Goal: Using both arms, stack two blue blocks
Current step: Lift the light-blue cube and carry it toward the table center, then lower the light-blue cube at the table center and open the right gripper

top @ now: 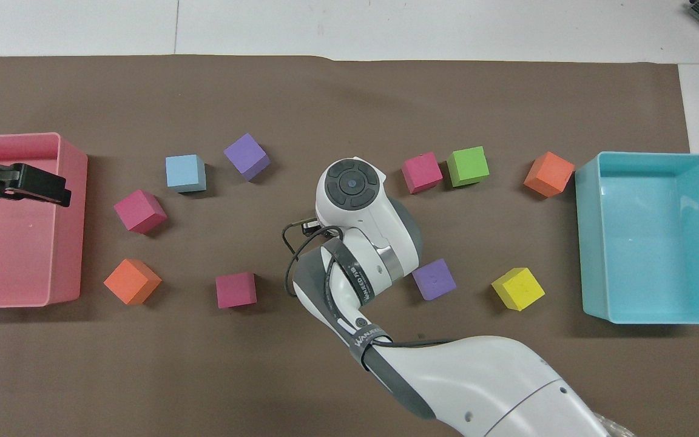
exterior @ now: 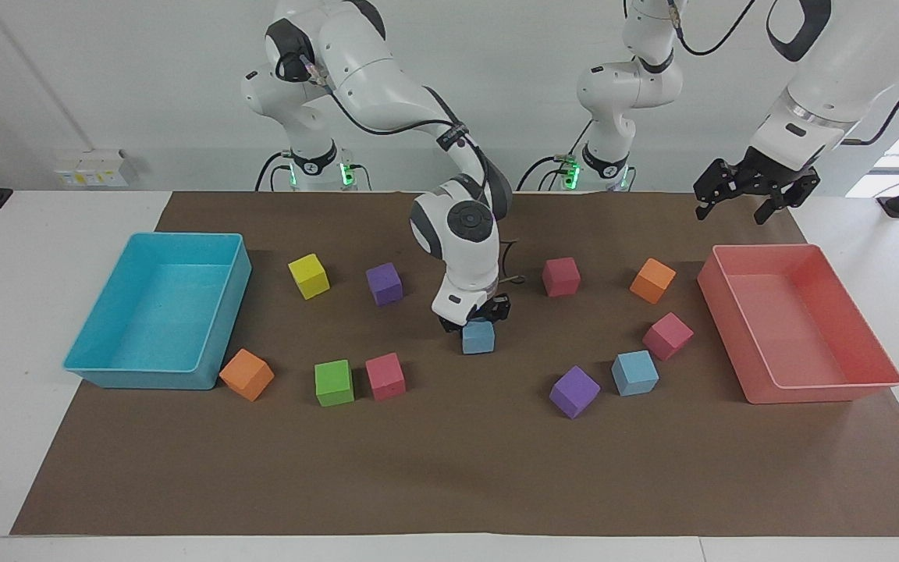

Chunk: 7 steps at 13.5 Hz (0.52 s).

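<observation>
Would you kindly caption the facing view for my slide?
Right pincer grips a blue block mid-table; left pincer waits open above the pink tray.

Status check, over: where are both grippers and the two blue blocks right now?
Right gripper shut on one sky-blue foam cube, mid-mat. Left gripper open, waiting above coral tray. Second sky-blue foam cube beside purple cube, unstacked.

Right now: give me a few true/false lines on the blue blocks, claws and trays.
1. The right claw grips a blue block. True.
2. The two blue blocks are stacked. False: the other blue block sits alone on the mat beside a purple block.
3. The left claw holds a block. False: it is open and empty, up by the red tray.
4. The turquoise tray is empty. True.
</observation>
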Tool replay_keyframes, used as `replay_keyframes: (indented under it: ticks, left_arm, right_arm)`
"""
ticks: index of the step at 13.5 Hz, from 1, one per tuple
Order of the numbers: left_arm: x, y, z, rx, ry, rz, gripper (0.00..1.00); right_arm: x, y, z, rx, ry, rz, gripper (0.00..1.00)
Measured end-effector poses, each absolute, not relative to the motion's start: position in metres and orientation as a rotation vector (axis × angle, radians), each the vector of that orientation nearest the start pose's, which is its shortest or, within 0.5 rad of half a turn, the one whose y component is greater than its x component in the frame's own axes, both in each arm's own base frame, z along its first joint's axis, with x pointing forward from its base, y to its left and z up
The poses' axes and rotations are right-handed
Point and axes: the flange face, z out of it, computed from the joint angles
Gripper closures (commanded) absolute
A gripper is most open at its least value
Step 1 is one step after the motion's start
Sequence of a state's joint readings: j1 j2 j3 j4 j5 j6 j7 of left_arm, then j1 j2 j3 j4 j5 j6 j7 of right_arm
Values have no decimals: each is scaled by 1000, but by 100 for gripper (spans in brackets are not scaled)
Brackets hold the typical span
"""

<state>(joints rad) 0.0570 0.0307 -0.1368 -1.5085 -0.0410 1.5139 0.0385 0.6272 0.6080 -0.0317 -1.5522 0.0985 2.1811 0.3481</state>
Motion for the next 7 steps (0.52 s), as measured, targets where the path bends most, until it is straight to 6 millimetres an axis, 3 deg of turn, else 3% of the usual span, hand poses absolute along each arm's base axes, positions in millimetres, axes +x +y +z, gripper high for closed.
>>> replay_keyframes:
  ticks: [4, 6, 7]
  left_arm:
    - [556, -48, 632, -3180, 191, 41, 0]
    - [556, -48, 632, -3180, 191, 41, 0]
    - [556, -48, 632, -3180, 191, 41, 0]
  right_arm:
    - [577, 400, 293, -3064, -303, 24, 82]
    - [576, 400, 292, -3064, -304, 30, 68]
    - [576, 400, 292, -3064, -303, 31, 50]
